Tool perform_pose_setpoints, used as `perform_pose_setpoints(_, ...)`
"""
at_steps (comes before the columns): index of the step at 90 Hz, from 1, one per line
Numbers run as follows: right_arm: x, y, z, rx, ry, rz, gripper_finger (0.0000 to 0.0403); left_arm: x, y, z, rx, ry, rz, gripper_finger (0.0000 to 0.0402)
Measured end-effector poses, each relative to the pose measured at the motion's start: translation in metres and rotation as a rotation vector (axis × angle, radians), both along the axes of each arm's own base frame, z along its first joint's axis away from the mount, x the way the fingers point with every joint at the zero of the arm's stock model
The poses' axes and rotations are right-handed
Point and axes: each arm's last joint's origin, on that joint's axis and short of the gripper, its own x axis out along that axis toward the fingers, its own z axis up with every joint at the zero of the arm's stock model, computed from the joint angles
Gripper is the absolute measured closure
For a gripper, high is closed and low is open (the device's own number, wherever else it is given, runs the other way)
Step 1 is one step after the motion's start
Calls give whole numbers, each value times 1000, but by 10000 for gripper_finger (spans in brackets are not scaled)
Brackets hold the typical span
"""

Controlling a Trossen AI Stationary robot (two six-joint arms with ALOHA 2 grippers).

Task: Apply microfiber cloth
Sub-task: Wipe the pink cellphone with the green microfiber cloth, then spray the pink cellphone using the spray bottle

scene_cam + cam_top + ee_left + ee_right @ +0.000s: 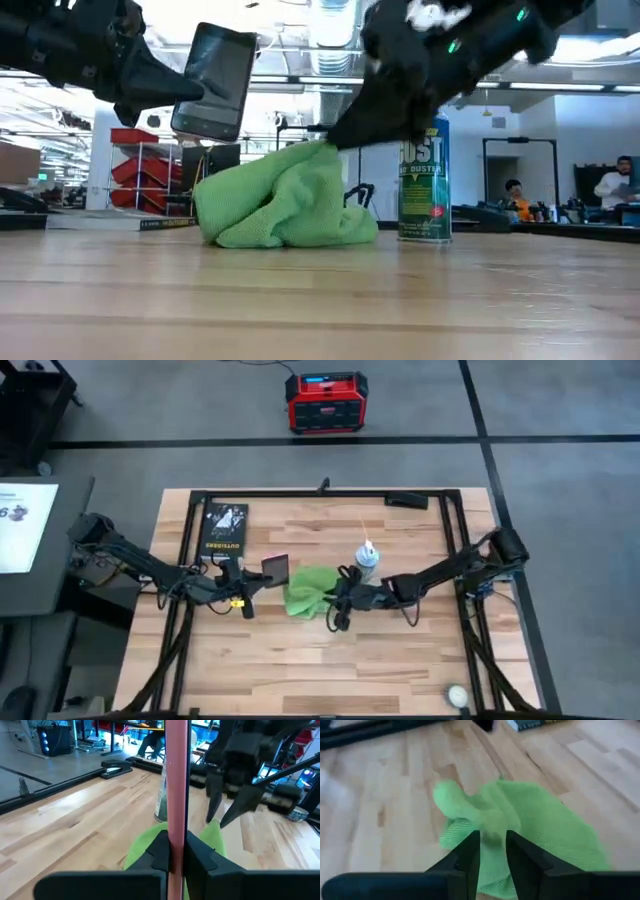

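Note:
The lime-green microfiber cloth [306,591] lies bunched in a heap mid-table, its underside on the wood [285,205]. My right gripper [492,840] reaches in from the table's right and is slightly open at the top of the heap. A dark phone in a pink-edged case [213,80] hangs in the air just left of the cloth, with my left gripper [175,847] shut on it. In the high view the left gripper [256,582] sits beside the phone [276,568]. My left gripper pinches the phone between its two fingers, one on each broad face, near one edge [177,832]. The fingers come level from the table's left. The phone stands upright, slightly tilted, lifted clear above the table. My right gripper holds its two fingers apart at a raised fold at the top of the cloth [492,834]. It comes slanting down from the table's right [335,135]. The peak [318,152] stands up, while the rest of the cloth stays slack on the table.
A green dust-spray can [424,180] stands upright just right of and behind the cloth. A black book with yellow lettering [223,530] lies at the far left. A small round bowl [456,695] sits near the front right corner. Bare wood lies toward the near edge.

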Motion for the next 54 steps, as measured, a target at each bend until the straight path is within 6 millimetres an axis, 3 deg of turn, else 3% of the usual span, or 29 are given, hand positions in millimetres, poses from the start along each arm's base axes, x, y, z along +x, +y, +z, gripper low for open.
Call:
perform_pose_setpoints(19,-17,6,25,4,-12,8,320,0,-1,0,12,7,-24,396)
perform_pose_setpoints(38,-29,16,36,5,-3,45,320,0,-1,1,49,13,-46,396)
perform_pose_setpoints(54,-43,21,39,7,55,2,321,6,-4,16,341,58,-102,396)
